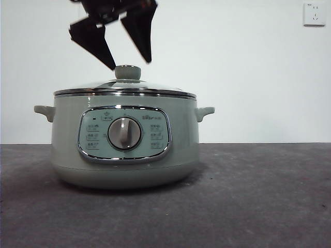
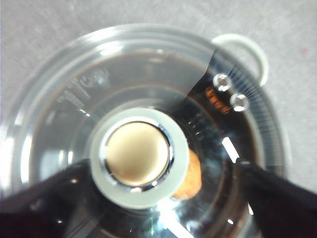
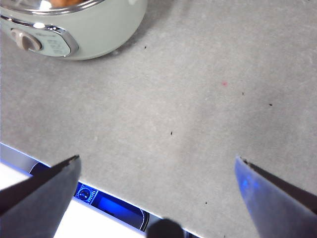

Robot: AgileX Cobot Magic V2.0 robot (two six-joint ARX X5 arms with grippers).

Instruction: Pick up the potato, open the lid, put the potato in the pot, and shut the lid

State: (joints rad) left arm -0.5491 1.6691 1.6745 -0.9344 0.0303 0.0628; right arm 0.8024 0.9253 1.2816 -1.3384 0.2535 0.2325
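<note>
Grey table (image 1: 269,206), white wall (image 1: 248,67); left gripper (image 1: 130,63) wide above lid (image 1: 124,87); right gripper (image 3: 157,171) wide

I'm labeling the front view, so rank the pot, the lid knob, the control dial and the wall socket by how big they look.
1. pot
2. control dial
3. lid knob and wall socket: similar, and the socket is farther away, so unranked.

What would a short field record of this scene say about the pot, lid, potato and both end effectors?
pot: on the grey table, dial facing front
lid: seated on the pot
potato: inside the pot, seen through the glass
left end effector: open, just above the lid knob
right end effector: open, holding nothing, over bare table away from the pot
</note>
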